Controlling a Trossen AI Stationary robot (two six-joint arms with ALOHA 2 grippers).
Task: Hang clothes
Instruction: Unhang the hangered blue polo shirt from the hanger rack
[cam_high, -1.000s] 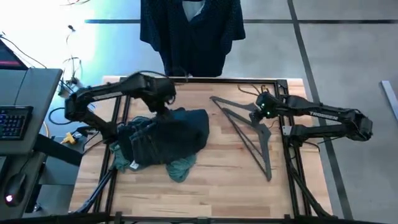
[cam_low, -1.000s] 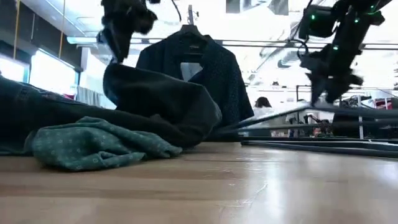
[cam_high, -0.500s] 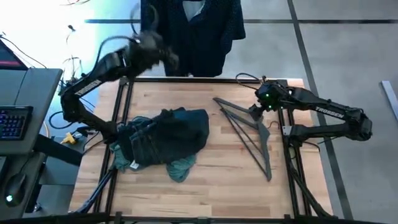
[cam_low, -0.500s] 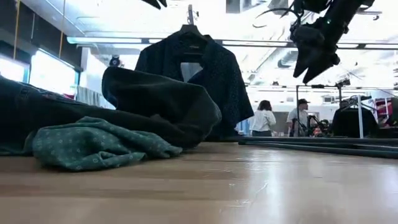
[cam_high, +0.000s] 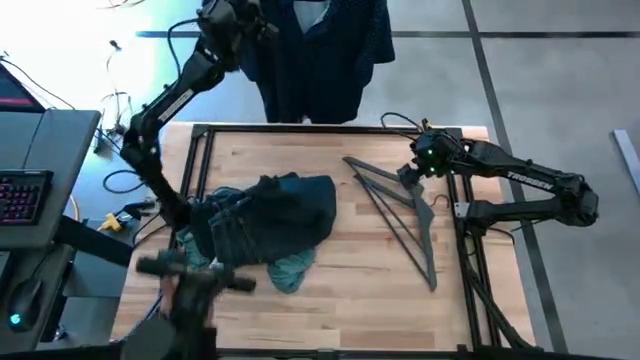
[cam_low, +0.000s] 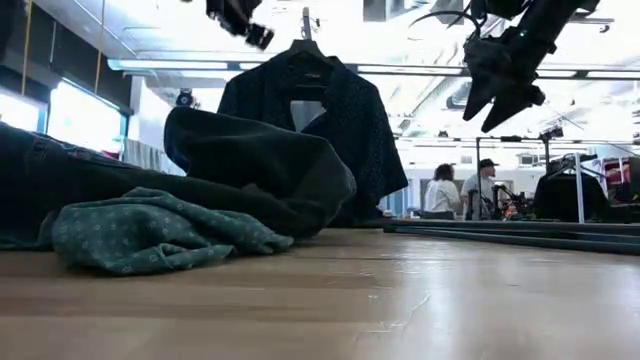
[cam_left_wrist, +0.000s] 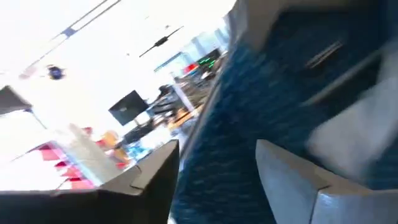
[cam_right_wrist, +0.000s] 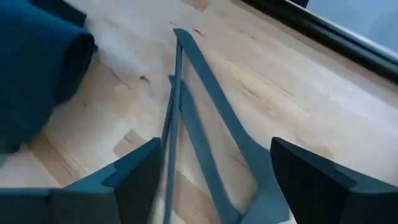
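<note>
Here, the left gripper (cam_high: 232, 18) is at the top of the high view, left of centre, beyond the far edge of the wooden table (cam_high: 340, 285). It is at the left shoulder of the navy dotted shirt (cam_high: 312, 55), which hangs behind the table at the top centre of the frame. In the left wrist view its two fingers (cam_left_wrist: 292, 180) are spread apart, with blue dotted cloth filling the space between them, but I cannot tell if they touch the cloth. In the low view this gripper (cam_low: 240, 18) is at the upper left of centre, just beside the collar of the hanging shirt (cam_low: 345, 120).

The black trouser-like garment (cam_high: 270, 215) lies in a heap on the left half of the table. The teal shirt (cam_high: 290, 270) lies partly under it and shows at the lower edge of the heap. In the low view the teal shirt (cam_low: 150, 232) is at the lower left, in front of the black garment (cam_low: 250, 165).

The right gripper (cam_high: 412, 172) is right of centre in the high view, above the two thin dark grey hangers (cam_high: 400, 215), which lie flat on the table. In the right wrist view its fingers (cam_right_wrist: 134, 177) are open, and the hangers lie on the wood between them, not held. In the low view this gripper (cam_low: 500, 85) is at the upper right, in the air.

Two people (cam_low: 462, 190) stand far behind in the room.
</note>
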